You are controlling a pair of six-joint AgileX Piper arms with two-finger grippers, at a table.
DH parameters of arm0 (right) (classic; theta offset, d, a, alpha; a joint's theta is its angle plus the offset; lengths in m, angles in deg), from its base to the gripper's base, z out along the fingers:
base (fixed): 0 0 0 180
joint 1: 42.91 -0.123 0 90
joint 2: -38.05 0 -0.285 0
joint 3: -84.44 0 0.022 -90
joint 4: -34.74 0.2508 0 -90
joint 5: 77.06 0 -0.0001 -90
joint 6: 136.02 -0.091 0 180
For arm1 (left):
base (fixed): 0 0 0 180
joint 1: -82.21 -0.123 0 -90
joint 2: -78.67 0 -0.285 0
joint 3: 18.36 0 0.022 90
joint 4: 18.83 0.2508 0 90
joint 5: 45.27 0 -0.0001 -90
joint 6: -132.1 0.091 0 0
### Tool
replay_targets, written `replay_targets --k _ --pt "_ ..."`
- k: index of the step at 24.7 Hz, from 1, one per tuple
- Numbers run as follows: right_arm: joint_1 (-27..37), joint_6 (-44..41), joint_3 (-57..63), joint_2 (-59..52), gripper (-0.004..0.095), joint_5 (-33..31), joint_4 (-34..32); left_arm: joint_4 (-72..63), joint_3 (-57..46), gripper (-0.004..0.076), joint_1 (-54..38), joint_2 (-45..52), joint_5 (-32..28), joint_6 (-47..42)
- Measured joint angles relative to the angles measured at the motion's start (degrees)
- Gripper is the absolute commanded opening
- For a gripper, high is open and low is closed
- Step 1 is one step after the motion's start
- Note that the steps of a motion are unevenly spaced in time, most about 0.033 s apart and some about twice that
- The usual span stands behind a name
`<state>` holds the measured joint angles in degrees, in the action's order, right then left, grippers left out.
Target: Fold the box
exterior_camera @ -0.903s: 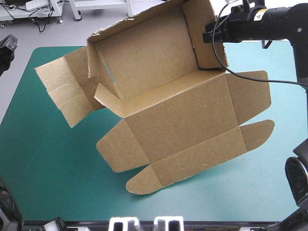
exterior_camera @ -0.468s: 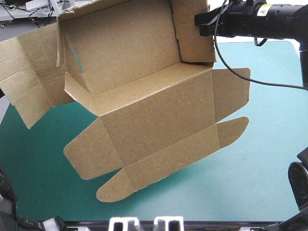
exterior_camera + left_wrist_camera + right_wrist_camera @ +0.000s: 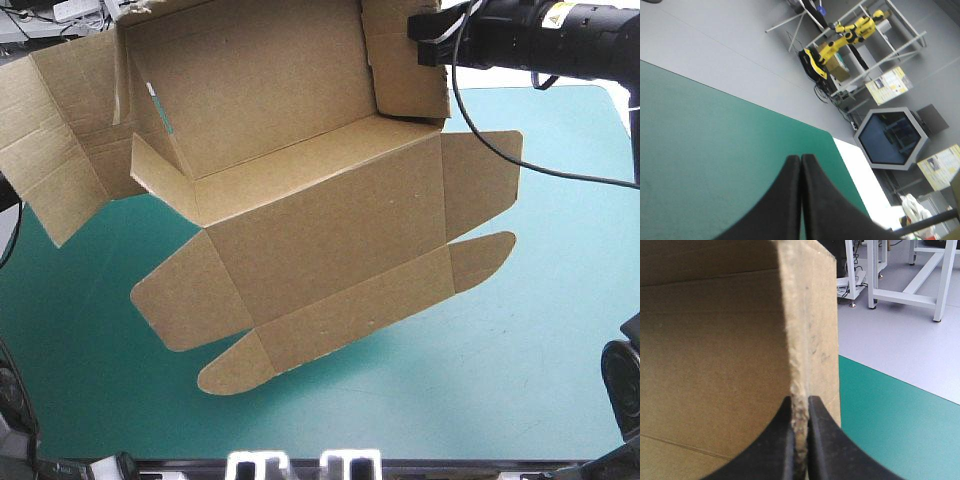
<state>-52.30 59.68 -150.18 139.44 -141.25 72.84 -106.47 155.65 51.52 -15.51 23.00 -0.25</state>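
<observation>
The brown box (image 3: 300, 200) hangs tilted above the teal-green cover (image 3: 530, 340), its tray walls partly raised and its lid and rounded flaps spread toward the near side. A side panel (image 3: 55, 150) sticks out past the table's left edge. My right gripper (image 3: 424, 42) is shut on the top edge of the box's right wall. The right wrist view shows the black fingers (image 3: 817, 440) of that gripper (image 3: 800, 401) pinching the board's edge (image 3: 810, 320). My left gripper (image 3: 801, 160) is shut and holds nothing, well above bare cover near the table's edge. The box hides it in the high view.
Bare cover (image 3: 700, 145) lies under and ahead of the left gripper, ending at the table's edge (image 3: 790, 120) with grey floor beyond. Under the lifted box and to its right, the cover is open.
The right arm has carried the box leftward and a little higher; its left panel now overhangs the table's left edge. Since just before, it has barely shifted.
</observation>
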Motion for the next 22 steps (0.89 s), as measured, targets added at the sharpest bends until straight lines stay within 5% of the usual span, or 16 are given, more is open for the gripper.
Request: replay_targets --k 22 --pt "0.00 -1.05 0.00 4.05 -0.0007 2.25 -3.41 0.17 0.11 -0.0010 4.46 14.75 1.30 -4.43"
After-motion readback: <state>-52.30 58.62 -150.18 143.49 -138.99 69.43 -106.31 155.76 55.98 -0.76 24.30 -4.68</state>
